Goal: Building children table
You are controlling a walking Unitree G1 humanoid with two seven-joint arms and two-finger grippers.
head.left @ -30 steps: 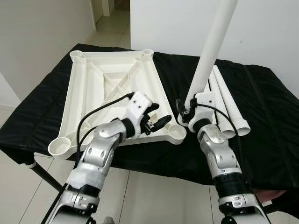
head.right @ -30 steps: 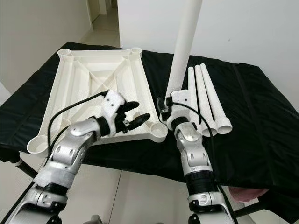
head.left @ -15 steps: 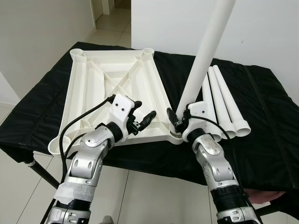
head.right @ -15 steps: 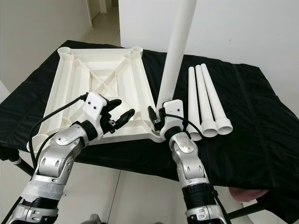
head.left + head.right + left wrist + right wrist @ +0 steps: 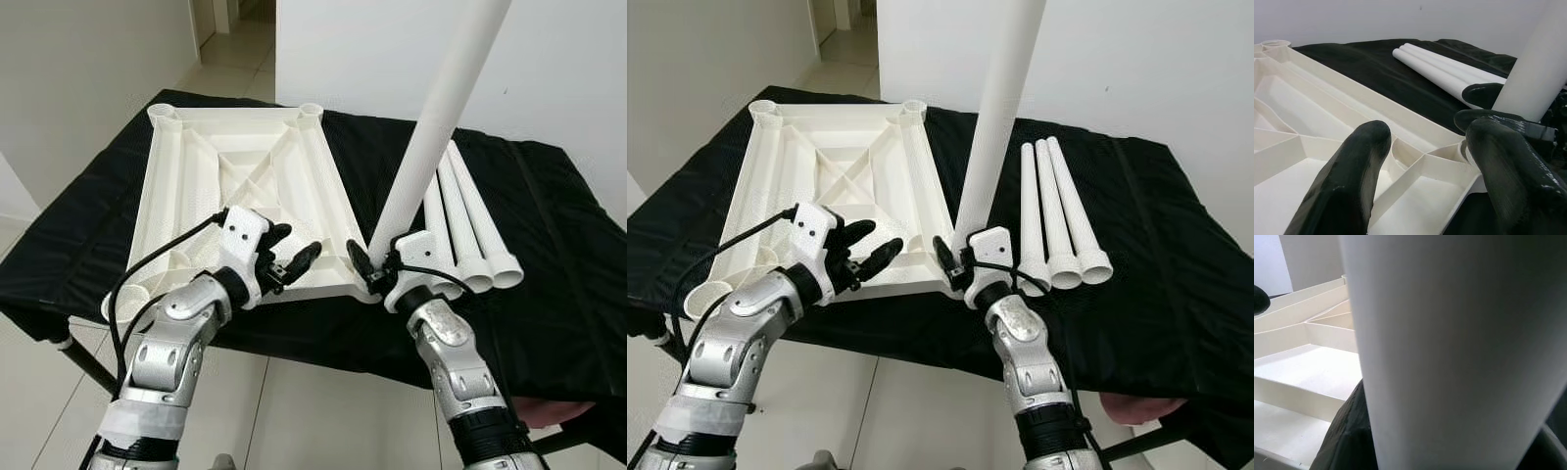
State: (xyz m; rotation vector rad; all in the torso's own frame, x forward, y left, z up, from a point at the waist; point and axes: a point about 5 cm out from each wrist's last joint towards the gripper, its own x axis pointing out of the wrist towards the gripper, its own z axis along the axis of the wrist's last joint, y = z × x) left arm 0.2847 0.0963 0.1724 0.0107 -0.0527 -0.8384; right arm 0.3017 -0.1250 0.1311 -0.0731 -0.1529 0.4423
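We pinch the leg tube in our right gripper — foot over the tabletop's five-o'clock socket; left gripper spread at six o'clock, seemingly steadying.

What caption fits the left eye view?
Right gripper lowers a white leg toward the upturned tabletop's corner socket; left gripper hovers open nearby.

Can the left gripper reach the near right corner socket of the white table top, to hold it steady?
Probably yes. The left gripper hovers open over the upturned table top, beside that corner socket. The leg held by the right gripper crowds the socket, so it should grip the rim beside it.
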